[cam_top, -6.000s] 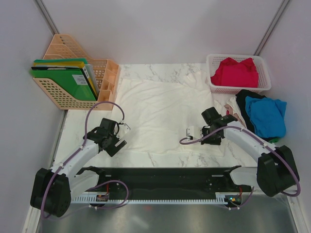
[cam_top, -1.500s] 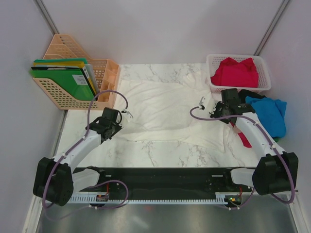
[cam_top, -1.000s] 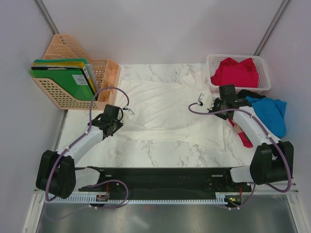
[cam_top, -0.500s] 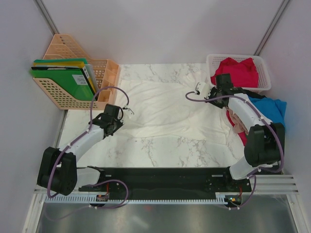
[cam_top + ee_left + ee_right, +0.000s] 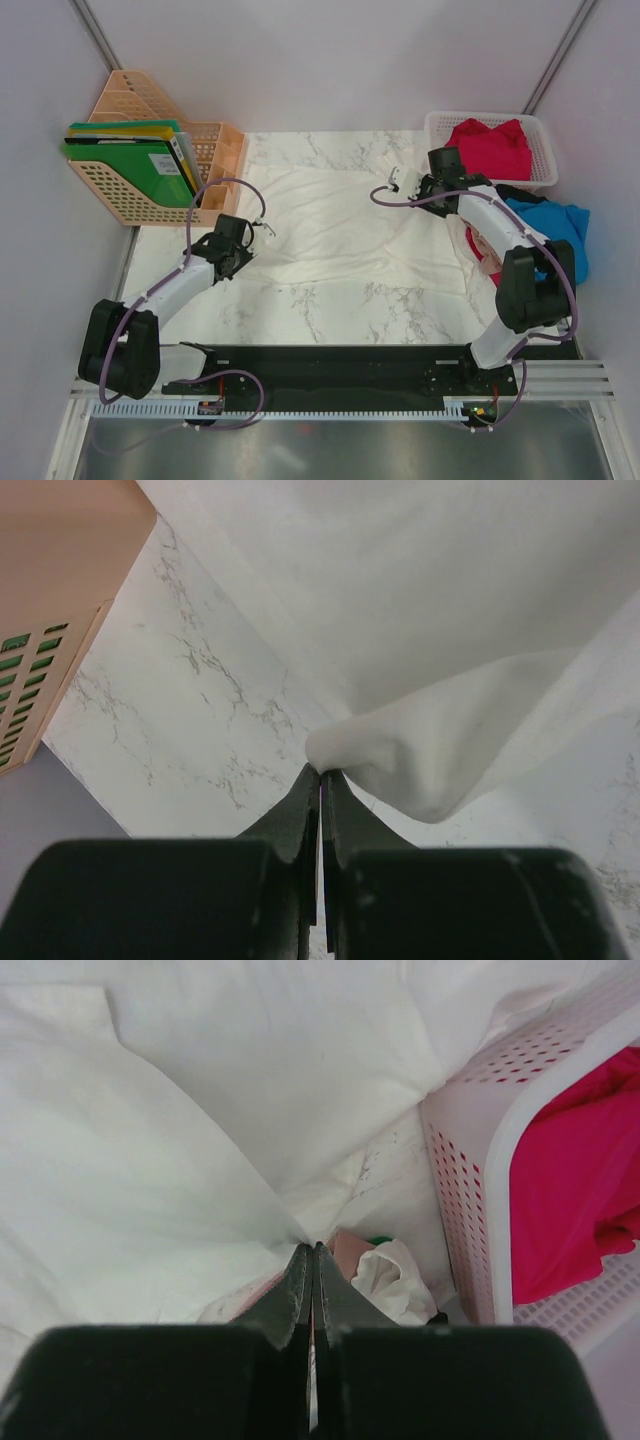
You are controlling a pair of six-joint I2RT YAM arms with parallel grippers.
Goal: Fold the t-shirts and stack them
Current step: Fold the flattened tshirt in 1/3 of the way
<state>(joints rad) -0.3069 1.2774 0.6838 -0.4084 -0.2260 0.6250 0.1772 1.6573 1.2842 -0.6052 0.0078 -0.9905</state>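
The large white t-shirt lies across the marble table with its near edge drawn up and back. My left gripper is shut on a bunched fold at the shirt's left side, and the pinched cloth rises just past the closed tips. Beside the basket, my right gripper is shut on the shirt's right edge, where the cloth comes to a point at the tips. A red t-shirt fills the basket. Blue and black t-shirts lie heaped at the right.
The white mesh basket stands at the back right, its wall close to my right fingers. A peach file rack holding green folders stands at the back left. Beige and red cloth shows under the right arm.
My right gripper has carried its edge of the white shirt back, up beside the basket. The left gripper has moved a little and closed on its fold.
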